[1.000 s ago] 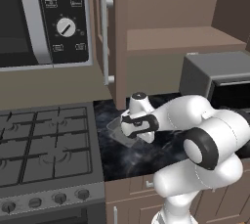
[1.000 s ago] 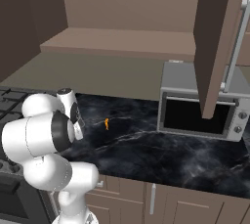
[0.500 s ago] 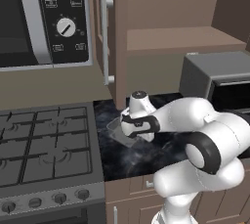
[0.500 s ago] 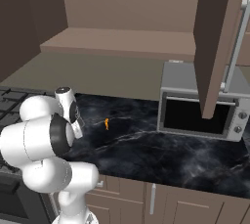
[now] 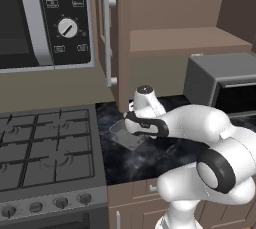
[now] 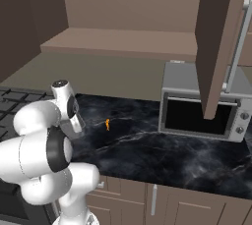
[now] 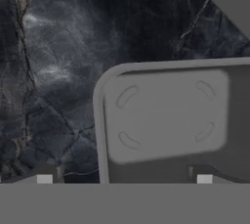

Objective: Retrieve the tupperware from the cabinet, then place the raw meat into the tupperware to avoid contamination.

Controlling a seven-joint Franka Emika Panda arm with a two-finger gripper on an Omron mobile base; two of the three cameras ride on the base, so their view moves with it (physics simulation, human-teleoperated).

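grey tupperware (image 7: 166, 120), orange raw meat (image 6: 108, 124), black marbled counter (image 6: 162, 155).

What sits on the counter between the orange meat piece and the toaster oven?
Nothing: in the right base view, only bare black marble counter lies between the meat and the toaster oven.

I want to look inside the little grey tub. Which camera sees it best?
The hand view: it looks straight down into the tupperware, which is empty. In the left base view the tupperware sits partly behind the arm; the right base view hardly shows it.
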